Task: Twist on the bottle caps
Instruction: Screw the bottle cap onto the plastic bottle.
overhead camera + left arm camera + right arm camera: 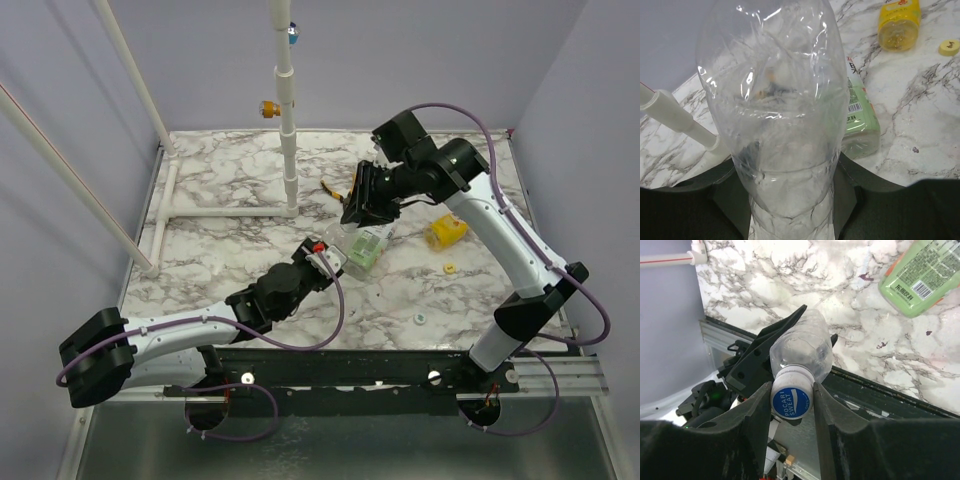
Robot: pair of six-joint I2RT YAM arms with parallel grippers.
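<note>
Blue cap (pixel 791 402) pinched in right claw (pixel 791 390), clear bottle (pixel 775 125) clamped in left claw (pixel 787 182) — marbled bench (pixel 230 170) underneath, lilac walls (pixel 200 60) around.

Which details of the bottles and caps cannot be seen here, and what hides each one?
1. Neck thread under the blue round plastic cap: right wrist view, covered by the cap itself and the right gripper.
2. Left gripper contact points: left wrist view, the clear crumpled plastic bottle fills the frame.
3. One end of the green-labelled plastic bottle: cut off at the right wrist view's edge, behind the clear bottle in the left wrist view.
</note>
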